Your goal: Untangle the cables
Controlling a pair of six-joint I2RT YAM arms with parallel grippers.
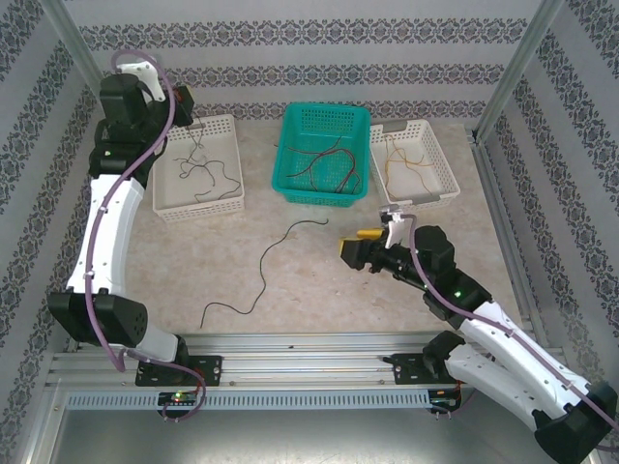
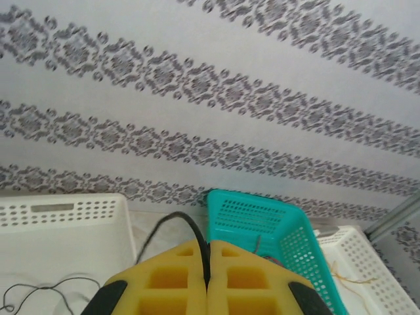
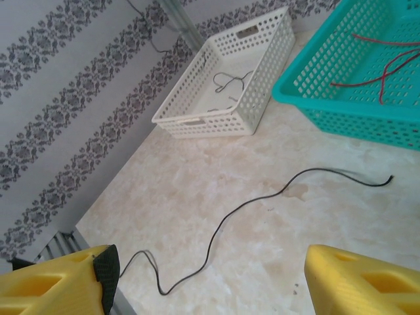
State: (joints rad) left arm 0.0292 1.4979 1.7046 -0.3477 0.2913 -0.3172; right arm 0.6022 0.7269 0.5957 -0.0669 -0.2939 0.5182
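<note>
Our left pincer (image 2: pixel 208 275) is clenched, its yellow pads pressed flat together. A pinched black cable (image 2: pixel 176 222) rises out of the seam between them and curls off to the left. From above, this pincer hangs over the far end of the left white basket (image 1: pixel 198 207), where more black cables (image 1: pixel 205 166) lie in loose loops on the basket floor.

Our right pincer (image 3: pixel 203 282) is released: its two yellow fingers stand wide apart with nothing between them. It sits above the counter (image 1: pixel 164 261), just in front of the gap between the teal basket (image 1: pixel 290 188) and the right white basket (image 1: pixel 418 199).

To the left of that pincer, a loose black cable (image 1: pixel 263 266) lies alone on the bare counter. It runs as a wavy line from near the front of the teal basket down toward the near edge on the left, and it touches no basket.

Inside the teal basket we see red cables (image 1: pixel 329 164) crossing one another. The right white basket holds yellow-tan cables (image 1: pixel 406 164), also overlapping. The three baskets stand side by side along the far side of the counter, with the teal one in the middle.
</note>
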